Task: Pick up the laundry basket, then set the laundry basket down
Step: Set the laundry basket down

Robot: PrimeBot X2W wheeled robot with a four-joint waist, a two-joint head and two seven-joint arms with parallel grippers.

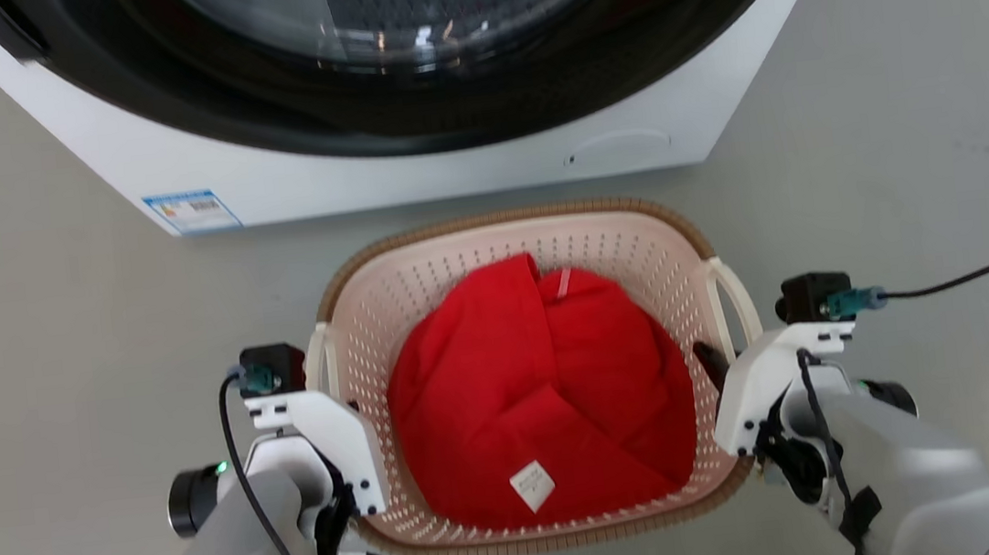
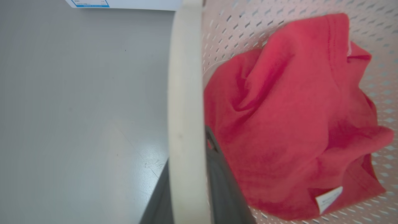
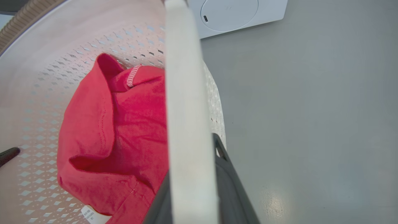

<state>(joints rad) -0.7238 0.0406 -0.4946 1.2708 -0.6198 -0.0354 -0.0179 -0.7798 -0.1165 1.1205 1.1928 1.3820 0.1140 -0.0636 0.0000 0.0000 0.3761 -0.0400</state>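
Cream laundry basket (image 1: 457, 272), its handles clenched in the jaws of left gripper (image 2: 188, 161) and right gripper (image 3: 191, 155); red cloth (image 1: 542, 383) hides its bottom

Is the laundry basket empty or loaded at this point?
Loaded: a crumpled red garment lies inside the laundry basket, covering most of its floor, its white label showing.

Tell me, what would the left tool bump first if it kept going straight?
The left tool grips the handle of the basket, right in its line; beyond, probably the washer. Depth unclear.
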